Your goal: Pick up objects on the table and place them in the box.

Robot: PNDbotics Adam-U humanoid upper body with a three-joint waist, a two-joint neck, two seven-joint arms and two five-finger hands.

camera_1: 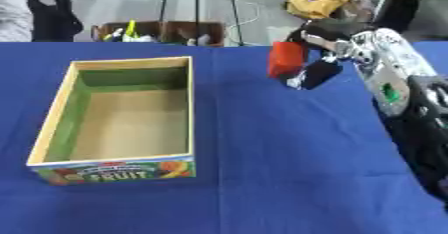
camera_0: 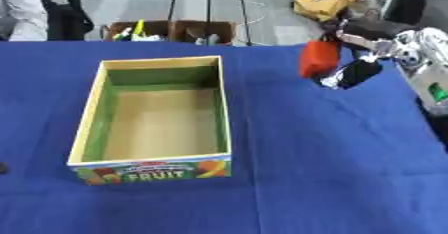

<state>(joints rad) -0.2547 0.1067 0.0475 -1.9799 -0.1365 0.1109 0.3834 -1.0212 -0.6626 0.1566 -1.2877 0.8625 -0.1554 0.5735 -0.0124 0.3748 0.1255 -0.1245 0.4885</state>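
A table covered with a wide blue cloth (camera_0: 332,168) fills most of both views, and grey floor with tripod legs and a brown carton of oddments is seen beyond its far edge. On the left half of the cloth an open rectangular cardboard box (camera_0: 223,113) is set, with pale yellow rims, green inner walls, a plain tan floor and a printed front panel reading FRUIT; nothing is seen inside it.

The robot's right arm (camera_1: 394,73), silver and black, is brought in from the right side and reaches toward the far right part of the table. At its end the right hand (camera_1: 319,73), black with silver parts, is seen well apart from the box. A small red block-shaped object (camera_0: 318,58) is held against this hand, raised above the cloth, on the side nearer the box. The fingers appear curled round it, with the red object lying just to the left of them and partly above them, though the exact contact is blurred. The left hand is not seen in either view.
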